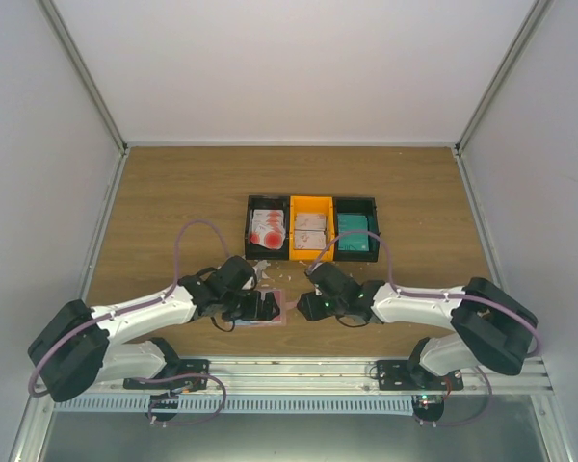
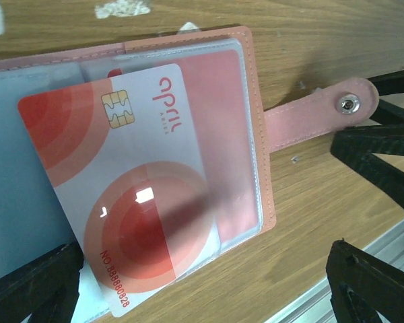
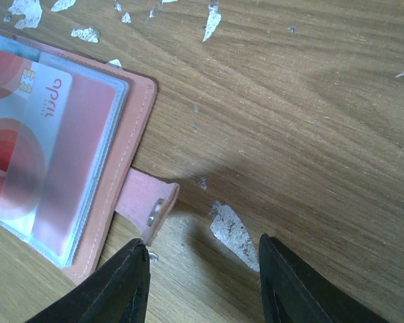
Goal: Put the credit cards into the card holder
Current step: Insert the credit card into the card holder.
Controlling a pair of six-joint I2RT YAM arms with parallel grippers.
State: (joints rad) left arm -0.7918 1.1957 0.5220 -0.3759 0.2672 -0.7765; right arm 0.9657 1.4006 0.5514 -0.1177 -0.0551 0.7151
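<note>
**a:** fingers first, what are they doing?
**b:** my left gripper stands wide apart, holding nothing. the credit card lies between its fingers on the open card holder, partly under a clear sleeve. my right gripper gapes empty too, just beside the snap strap.
**a:** underneath?
**b:** wood-grain table, white scraps, a three-bin tray beyond, pale walls.
**a:** the card?
**b:** white, red circles, gold chip.

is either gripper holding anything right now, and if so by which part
Nothing is held. The left gripper is open over the card lying on the open holder; the right gripper is open beside the holder's strap.
</note>
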